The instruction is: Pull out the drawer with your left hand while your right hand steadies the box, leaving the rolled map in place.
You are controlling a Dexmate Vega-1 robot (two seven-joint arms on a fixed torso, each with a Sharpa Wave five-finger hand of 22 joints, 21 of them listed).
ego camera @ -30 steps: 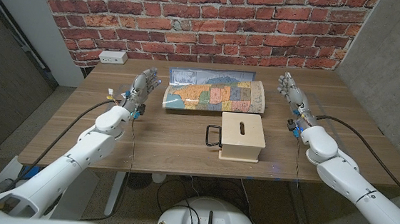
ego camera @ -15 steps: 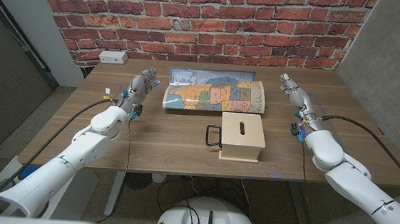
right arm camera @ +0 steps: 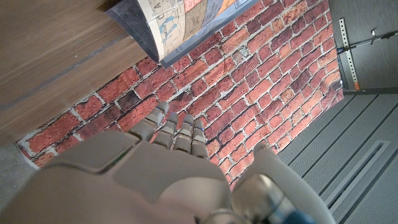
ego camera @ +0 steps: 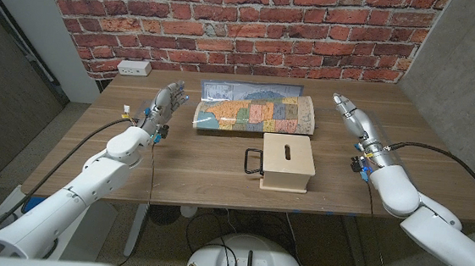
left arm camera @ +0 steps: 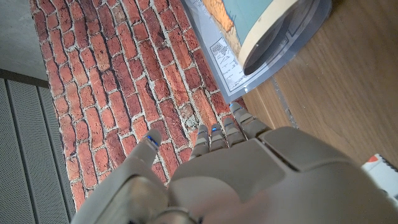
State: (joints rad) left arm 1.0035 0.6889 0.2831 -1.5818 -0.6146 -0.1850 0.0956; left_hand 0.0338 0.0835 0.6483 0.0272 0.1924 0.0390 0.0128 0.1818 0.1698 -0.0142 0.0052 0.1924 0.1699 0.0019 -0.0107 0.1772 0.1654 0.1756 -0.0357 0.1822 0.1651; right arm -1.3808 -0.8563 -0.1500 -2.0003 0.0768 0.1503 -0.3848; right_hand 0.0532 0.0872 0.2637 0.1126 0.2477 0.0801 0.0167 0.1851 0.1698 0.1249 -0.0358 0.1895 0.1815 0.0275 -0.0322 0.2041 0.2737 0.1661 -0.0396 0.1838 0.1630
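Brick wall backs the wooden counter (ego camera: 193,159). Left hand (ego camera: 165,106) hovers with loosely spread, empty fingers beside the rolled map (ego camera: 252,111); the box (ego camera: 287,162) with its drawer handle (ego camera: 255,162) sits nearer; right hand (ego camera: 352,115) likewise empty. Map lettering unreadable.

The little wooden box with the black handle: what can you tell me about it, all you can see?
The box looks like pale, plain wood, squarish, with a dark slot in its top. A black loop handle sticks out of its side toward the robot's left, apparently on the drawer front, which looks pushed in. It sits flat on the wooden table, just in front of the rolled map. Neither hand touches it.
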